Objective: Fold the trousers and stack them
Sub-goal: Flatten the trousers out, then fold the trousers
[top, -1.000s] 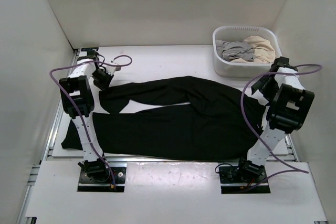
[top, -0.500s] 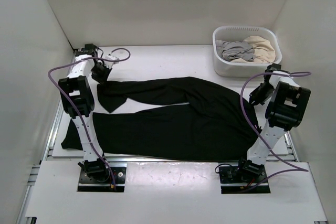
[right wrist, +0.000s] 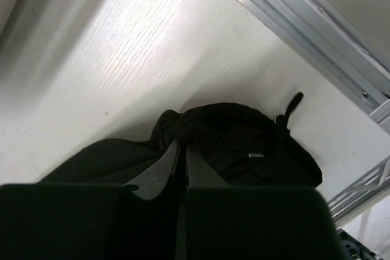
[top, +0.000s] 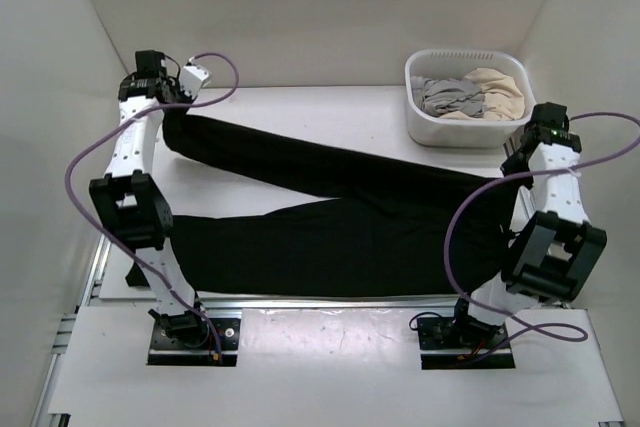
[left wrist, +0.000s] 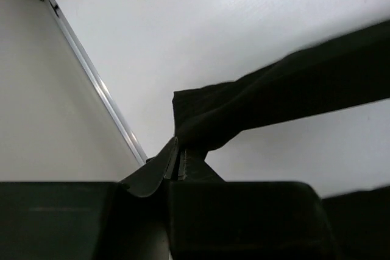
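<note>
Holding the trousers part-lifted over the table | basket far right: grey garment, beige garment | my left gripper clamped on a leg end, my right gripper on the waist | since a second ago: right newly closed, both raised, far leg pulled taut.

The top camera looked down from above and behind both arm bases, taking in the whole table. The left wrist camera sat close behind its own fingers, facing the table's left edge. The right wrist camera, equally close, faced the right rail. All three views shared the trousers.
</note>
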You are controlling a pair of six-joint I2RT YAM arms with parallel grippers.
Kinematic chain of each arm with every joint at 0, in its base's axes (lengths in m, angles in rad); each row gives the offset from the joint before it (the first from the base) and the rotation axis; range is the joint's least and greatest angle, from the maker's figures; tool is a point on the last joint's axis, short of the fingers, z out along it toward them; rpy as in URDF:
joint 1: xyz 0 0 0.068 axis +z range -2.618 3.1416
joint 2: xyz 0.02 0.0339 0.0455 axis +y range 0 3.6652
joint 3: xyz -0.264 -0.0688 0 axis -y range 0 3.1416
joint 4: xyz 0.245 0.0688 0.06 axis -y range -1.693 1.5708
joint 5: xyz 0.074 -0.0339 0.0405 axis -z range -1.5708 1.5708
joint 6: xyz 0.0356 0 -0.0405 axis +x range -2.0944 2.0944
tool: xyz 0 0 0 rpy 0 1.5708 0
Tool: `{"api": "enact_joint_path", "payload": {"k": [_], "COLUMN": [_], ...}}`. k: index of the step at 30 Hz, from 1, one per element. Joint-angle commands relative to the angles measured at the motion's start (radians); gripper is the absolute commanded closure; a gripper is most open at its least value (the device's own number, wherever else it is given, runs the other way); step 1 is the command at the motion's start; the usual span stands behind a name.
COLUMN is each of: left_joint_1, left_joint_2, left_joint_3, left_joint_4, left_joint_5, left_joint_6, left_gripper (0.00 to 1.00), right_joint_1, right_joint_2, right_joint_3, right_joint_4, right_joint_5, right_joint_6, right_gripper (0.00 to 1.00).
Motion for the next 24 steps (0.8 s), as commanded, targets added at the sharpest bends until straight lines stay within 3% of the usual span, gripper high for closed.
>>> {"api": "enact_joint_path", "payload": {"k": [1,5,10,16,24], "left_joint_1": [0.024,0.048,0.048,0.048,0.058], "left_joint_2": [-0.095,-0.115,-0.15,-0.161,-0.161], "left_joint_3": [-0.142,-0.286,-0.418,-0.496,-0.547], "left_joint_4": [0.054,0.067,0.067,0.078,0.087], "left_joint_5": [-0.078,-0.058,-0.009,0.011,0.048], "left_joint_6": [0.023,0.023,0.003,-0.015,-0.044], "left_gripper": [0.86,0.86,0.86,0.86,0.86], "right_joint_1": [-0.012,-0.021,-0.021,-0.03,-0.049], "right_joint_2": [-0.039,-0.029,-0.027,-0.038,0.072], "right_joint_3": [-0.089,-0.165,-0.235,-0.184,-0.172], "right_joint_4": [0.0,0.009,0.05,0.038,-0.028], "right_joint_5": [0.078,0.011,-0.071,-0.092,-0.146], "right_joint_6": [-0.022,-0.032,-0.022,-0.013,0.072], "right_gripper": [1.0,0.98,0.48,0.38,0.37]}}
